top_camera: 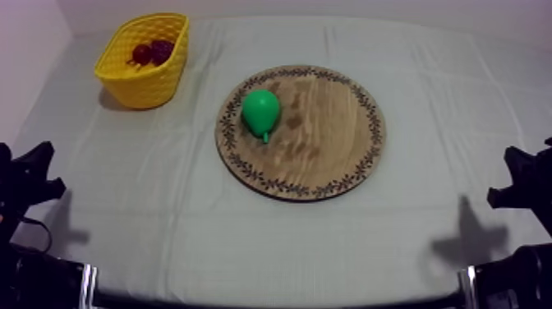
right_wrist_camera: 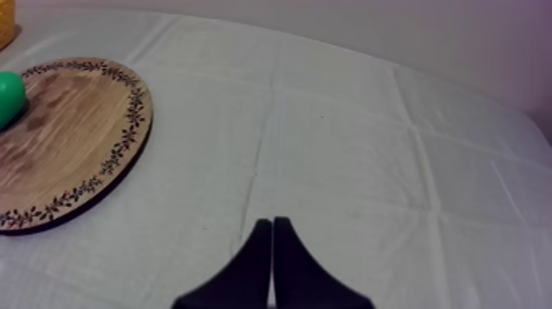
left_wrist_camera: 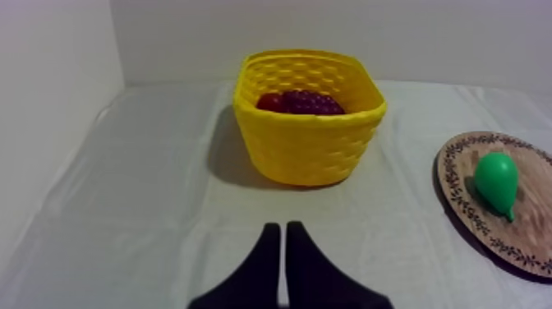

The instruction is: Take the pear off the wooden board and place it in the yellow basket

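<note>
Both my left gripper and right gripper sit closed on nothing, as no grasp is begun. The pear lies mid-frame on the board, and the basket waits upper left.

pear on board – basket far left, behind

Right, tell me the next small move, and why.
Probably swing the left gripper toward the pear and open its fingers: they lie shut, far from it, and the pear sits untouched on the side of the wooden board nearest that arm and the yellow basket.
</note>
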Available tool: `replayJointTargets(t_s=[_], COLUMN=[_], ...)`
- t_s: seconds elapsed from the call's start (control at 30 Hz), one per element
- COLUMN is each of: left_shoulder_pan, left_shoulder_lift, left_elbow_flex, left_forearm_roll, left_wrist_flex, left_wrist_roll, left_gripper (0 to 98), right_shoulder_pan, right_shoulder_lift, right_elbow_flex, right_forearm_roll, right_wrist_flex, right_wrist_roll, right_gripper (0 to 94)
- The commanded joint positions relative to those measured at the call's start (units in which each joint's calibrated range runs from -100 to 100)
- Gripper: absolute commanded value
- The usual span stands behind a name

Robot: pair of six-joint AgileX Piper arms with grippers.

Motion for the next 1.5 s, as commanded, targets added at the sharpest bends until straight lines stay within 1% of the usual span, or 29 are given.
replayJointTargets(t_s=[0.0,0.4,0.57,0.63,0.9,1.03,1.2,1.47], left_shoulder_pan=[1.1,1.1,1.4,1.7,3.1,5.1,7.2,11.3], left_shoulder_lift=[-0.1,-0.1,0.4,1.6,12.4,19.0,27.6,40.7], left_elbow_flex=[0.0,-0.3,-2.3,-4.0,-16.2,-23.1,-33.5,-49.4], left_forearm_roll=[0.01,-0.02,-1.92,-2.33,-2.71,-4.13,-5.97,-6.71], left_wrist_flex=[0.3,0.5,0.9,1.3,1.9,2.4,5.7,10.2], left_wrist_roll=[2.0,1.4,2.7,2.9,4.8,6.6,8.2,9.2], left_gripper=[0.0,0.0,0.0,0.0,0.0,0.0,0.0,0.0], right_shoulder_pan=[0.0,0.0,0.0,0.0,0.0,0.0,-0.1,-0.1], right_shoulder_lift=[0.0,0.0,0.0,0.0,0.0,0.0,0.0,0.0], right_elbow_flex=[0.1,0.1,0.1,0.1,0.1,0.1,0.1,0.1], right_forearm_roll=[0.0,0.0,0.0,0.0,0.0,0.0,0.0,0.0], right_wrist_flex=[0.0,0.0,0.0,0.0,0.0,0.0,0.0,0.0], right_wrist_roll=[0.0,0.0,0.0,0.0,0.0,0.0,0.0,0.0], right_gripper=[0.5,0.5,0.5,0.5,0.5,0.5,0.5,0.5])
